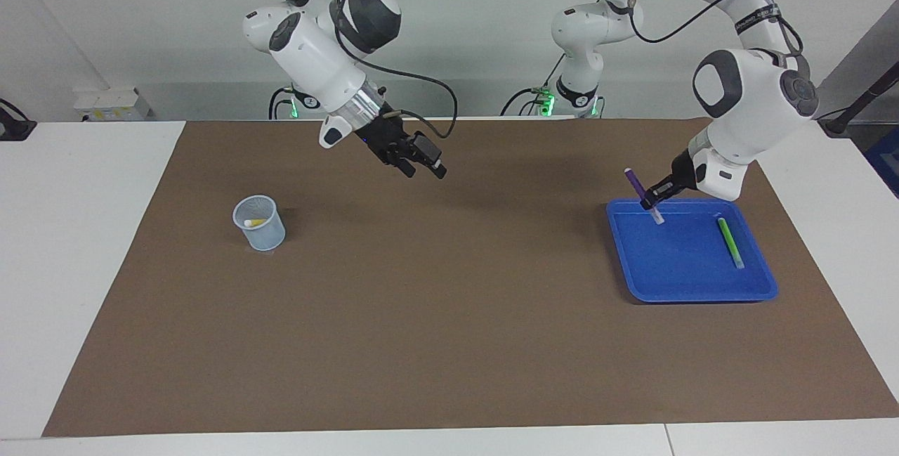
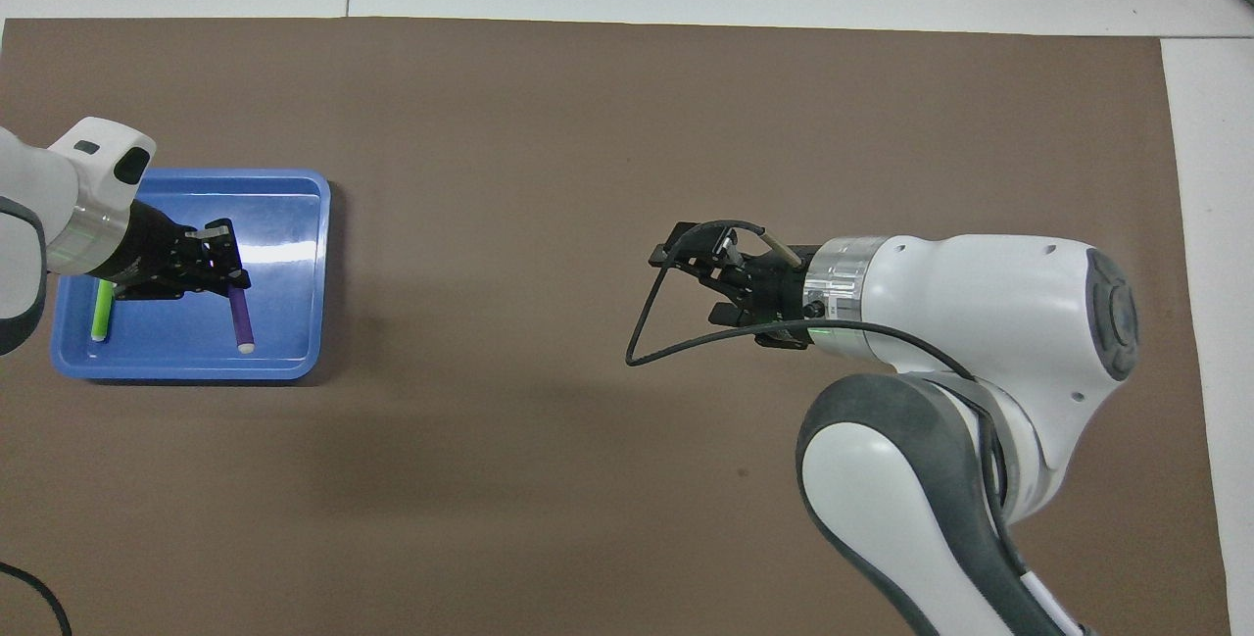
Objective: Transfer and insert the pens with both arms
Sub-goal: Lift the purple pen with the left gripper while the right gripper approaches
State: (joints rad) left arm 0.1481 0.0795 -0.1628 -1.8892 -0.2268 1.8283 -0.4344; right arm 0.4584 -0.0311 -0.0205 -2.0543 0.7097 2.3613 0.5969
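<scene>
Left gripper (image 1: 653, 196) jaws clamped on purple pen (image 1: 642, 192), raised over blue tray (image 1: 635, 280). Green pen (image 1: 730, 242) lying in tray. Yellow pen (image 1: 253, 222) in cup (image 1: 261, 231). Right gripper (image 1: 423, 168) jaws spread, empty, waiting above surface.

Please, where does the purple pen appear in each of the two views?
Facing view: the slim purple pen is at right, raised over the blue plastic tray, in the left tool.
Overhead view: the pen is at left, over the same tray.
Shared landmark: the tray.
</scene>
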